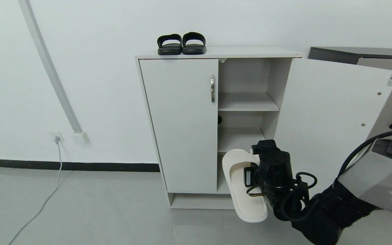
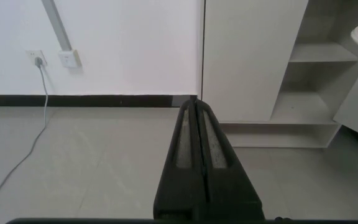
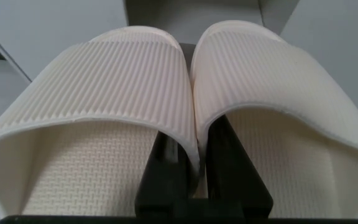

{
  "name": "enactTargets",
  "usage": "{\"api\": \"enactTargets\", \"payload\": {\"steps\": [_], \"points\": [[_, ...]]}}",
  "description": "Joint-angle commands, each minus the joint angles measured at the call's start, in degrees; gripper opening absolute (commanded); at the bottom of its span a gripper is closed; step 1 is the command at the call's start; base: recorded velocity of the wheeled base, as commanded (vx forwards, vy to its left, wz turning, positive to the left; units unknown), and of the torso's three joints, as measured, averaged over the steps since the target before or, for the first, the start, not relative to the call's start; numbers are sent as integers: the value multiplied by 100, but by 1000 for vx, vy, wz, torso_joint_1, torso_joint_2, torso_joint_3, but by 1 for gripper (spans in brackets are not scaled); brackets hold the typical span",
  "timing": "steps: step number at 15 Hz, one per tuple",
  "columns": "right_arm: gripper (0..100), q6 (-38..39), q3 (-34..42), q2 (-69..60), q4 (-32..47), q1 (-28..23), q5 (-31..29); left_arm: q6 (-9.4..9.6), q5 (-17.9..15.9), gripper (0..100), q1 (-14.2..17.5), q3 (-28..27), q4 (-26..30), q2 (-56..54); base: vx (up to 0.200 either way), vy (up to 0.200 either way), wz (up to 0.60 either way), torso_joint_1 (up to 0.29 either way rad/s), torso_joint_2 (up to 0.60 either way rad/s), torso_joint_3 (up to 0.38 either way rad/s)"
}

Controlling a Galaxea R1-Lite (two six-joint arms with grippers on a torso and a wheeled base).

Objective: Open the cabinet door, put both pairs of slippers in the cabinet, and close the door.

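A white cabinet [image 1: 250, 52] stands against the wall, its left door [image 1: 182, 126] closed and its right door [image 1: 328, 112] swung wide open. Bare shelves [image 1: 247, 102] show inside. A pair of black slippers [image 1: 181, 44] sits side by side on the cabinet top. My right gripper [image 3: 190, 158] is shut on the inner edges of a pair of white slippers [image 1: 242, 183], holding them together in front of the cabinet's lower open compartment. The white slippers [image 3: 185, 93] cover the fingertips. My left gripper [image 2: 195, 112] is shut on nothing, low over the floor left of the cabinet [image 2: 253, 56].
A grey cabinet [image 1: 362, 54] stands behind the open door on the right. On the wall at the left are a socket [image 1: 57, 137] with a cable trailing over the floor and a slanted conduit [image 1: 46, 58]. The tiled floor [image 1: 97, 211] lies left of the cabinet.
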Motion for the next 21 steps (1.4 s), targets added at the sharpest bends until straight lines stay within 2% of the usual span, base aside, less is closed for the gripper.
{"api": "enactTargets", "payload": {"steps": [1,3,7,15,16,19,21], "points": [[0,570,-996,145,1092,188,-394,0,3,0,3,0,2,44,0,0,0,0,0,0],[0,1063,-1427,277,1681,302,-816,0,3,0,3,0,2,44,0,-200,0,0,2,7],[0,1063,-1418,470,1672,346,-886,0,3,0,3,0,2,44,0,-200,0,0,0,-2],[0,1001,-1409,690,1558,373,-895,-44,3,0,3,0,2,44,0,0,0,0,0,0],[0,904,-1427,778,1426,373,-851,-44,3,0,3,0,2,44,0,0,0,0,0,0],[0,201,-1260,1261,178,302,-403,-44,3,0,3,-9,2,44,0,0,0,0,0,0],[0,-106,-1084,1323,-165,311,-271,-44,3,0,3,0,2,44,0,0,0,0,0,0]]}}
